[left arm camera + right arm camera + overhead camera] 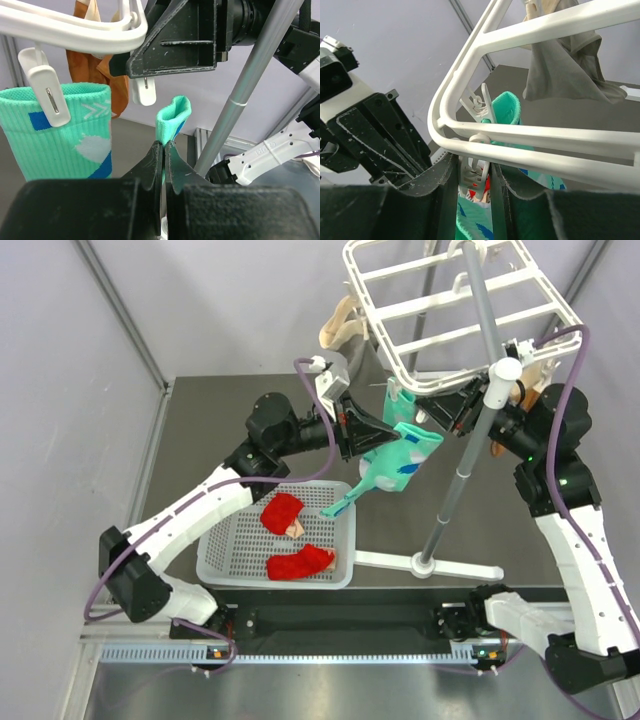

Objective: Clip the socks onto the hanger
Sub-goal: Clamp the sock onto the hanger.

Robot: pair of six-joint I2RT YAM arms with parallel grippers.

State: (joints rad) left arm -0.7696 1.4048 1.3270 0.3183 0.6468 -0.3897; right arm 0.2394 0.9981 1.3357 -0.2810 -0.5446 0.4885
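The white hanger (455,310) stands on a grey pole (468,430). One mint-green sock (65,135) hangs from a clip (47,95) on its frame. My left gripper (164,145) is shut on the second mint-green sock (173,117) and holds its cuff up just below a free clip (146,92). In the top view the left gripper (383,432) carries that sock (405,462) under the frame's near corner. My right gripper (474,167) is shut on a white clip (476,175) under the frame bar (530,137), with the sock (477,222) below it. Two red socks (283,512) (300,562) lie in the basket.
A white perforated basket (225,555) sits at the front left of the table. The hanger's white foot (450,566) lies beside it. An orange-brown sock (95,62) and a beige sock (565,75) hang from the frame. The pole (250,85) runs close to my left gripper's right side.
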